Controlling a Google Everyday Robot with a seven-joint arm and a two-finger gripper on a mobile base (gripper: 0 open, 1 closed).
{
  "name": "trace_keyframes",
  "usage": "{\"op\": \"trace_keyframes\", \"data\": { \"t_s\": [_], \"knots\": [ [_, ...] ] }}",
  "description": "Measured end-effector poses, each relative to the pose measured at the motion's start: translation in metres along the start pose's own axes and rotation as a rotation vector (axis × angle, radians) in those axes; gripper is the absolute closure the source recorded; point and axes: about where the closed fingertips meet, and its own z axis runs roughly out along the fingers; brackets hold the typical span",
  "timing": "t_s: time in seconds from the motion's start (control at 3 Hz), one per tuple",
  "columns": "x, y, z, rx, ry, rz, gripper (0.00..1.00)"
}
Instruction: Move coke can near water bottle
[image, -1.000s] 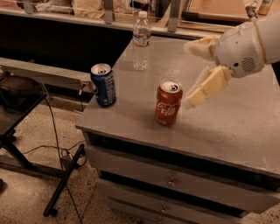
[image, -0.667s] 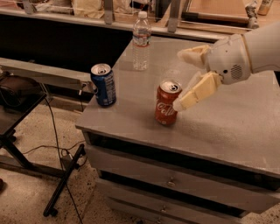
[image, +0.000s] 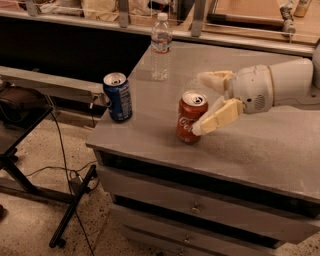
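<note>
The coke can, red with white script and a silver top, stands upright on the grey cabinet top near its front. The water bottle, clear with a white cap and a label band, stands upright at the back of the top, up and left of the can. My gripper reaches in from the right at can height, open, with one cream finger against the can's front right side and the other finger behind it. The jaws straddle the can without closing on it.
A blue soda can stands upright at the left edge of the cabinet top. Drawers run below the front edge. A dark stand and cables sit on the floor to the left. A rail with clutter runs along the back.
My gripper has moved left toward the coke can, from a short way to its right to straddling it. The cans and the bottle have not moved.
</note>
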Motion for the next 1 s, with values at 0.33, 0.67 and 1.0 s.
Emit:
{"op": "trace_keyframes", "data": {
  "t_s": [0.33,0.67,1.0],
  "knots": [
    [0.0076,0.0008,0.0057,-0.023,-0.081,-0.022,0.0],
    [0.0132,0.0013,0.0065,-0.025,-0.15,-0.065,0.0],
    [0.0125,0.002,0.0082,-0.028,-0.156,-0.078,0.16]
  ]
}}
